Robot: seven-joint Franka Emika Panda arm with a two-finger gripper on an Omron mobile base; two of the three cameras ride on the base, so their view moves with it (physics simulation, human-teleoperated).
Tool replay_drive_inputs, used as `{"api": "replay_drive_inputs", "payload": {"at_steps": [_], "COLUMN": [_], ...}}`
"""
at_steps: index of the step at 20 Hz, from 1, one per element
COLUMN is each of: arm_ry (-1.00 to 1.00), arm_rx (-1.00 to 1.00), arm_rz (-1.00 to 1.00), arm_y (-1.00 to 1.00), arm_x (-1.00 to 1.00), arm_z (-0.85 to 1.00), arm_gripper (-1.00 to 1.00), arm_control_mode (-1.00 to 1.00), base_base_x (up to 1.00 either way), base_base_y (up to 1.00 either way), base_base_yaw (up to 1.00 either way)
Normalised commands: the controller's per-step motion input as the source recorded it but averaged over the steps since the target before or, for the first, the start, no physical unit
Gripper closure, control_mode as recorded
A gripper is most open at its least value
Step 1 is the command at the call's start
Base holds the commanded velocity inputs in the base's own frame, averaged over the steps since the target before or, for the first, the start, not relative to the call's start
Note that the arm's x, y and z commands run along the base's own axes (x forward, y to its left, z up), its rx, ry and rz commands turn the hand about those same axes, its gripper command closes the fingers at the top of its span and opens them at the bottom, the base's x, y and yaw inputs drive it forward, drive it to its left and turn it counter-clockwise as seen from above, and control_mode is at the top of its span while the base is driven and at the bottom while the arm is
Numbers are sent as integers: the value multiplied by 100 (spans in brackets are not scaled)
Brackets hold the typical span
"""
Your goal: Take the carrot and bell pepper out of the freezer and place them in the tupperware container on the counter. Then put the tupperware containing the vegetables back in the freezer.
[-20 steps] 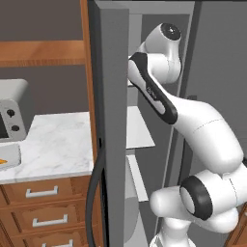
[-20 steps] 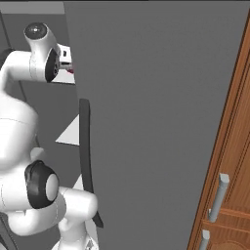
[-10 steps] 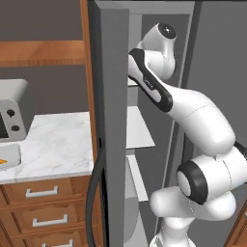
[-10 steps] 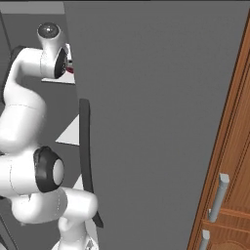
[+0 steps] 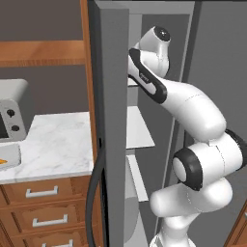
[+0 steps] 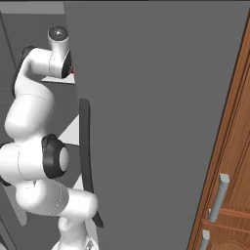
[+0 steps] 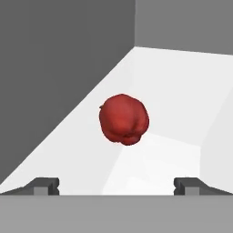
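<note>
From the hand view I have the bell pepper (image 7: 124,119) sitting just above the centre of the frame, on a white shelf (image 7: 173,100) inside the freezer (image 5: 113,96), with the grey inner wall filling the upper left. My gripper (image 7: 116,185) is spread wide and holds nothing; its two dark fingertips (image 7: 44,185) stand at the lower left and lower right of the frame, well apart, with the pepper between them but farther in, not touching either. In the left base view the arm rises from the lower right and bends up into the open freezer at upper centre, the hand hidden behind the freezer's front edge. At far left of that view I see the counter (image 5: 53,144), and at its left edge the tupperware container (image 5: 8,159) with the carrot (image 5: 2,162) showing as an orange tip inside it. A grey microwave (image 5: 12,111) stands above it. In the right base view a sliver of red shows beside the wrist, upper left.
</note>
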Motion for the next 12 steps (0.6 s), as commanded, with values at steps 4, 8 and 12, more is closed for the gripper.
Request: {"api": "replay_drive_inputs", "payload": {"at_steps": [4, 8, 12], "arm_ry": [0, 0, 0], "arm_rx": [0, 0, 0], "arm_rz": [3, 3, 2], "arm_y": [7, 15, 14], "arm_x": [35, 29, 31], "arm_z": [-5, -7, -10], "arm_gripper": [-100, -100, -100], "arm_control_mode": [-100, -100, -100], "base_base_x": [0, 0, 0], "base_base_y": [0, 0, 0], "base_base_yaw": [0, 0, 0]}}
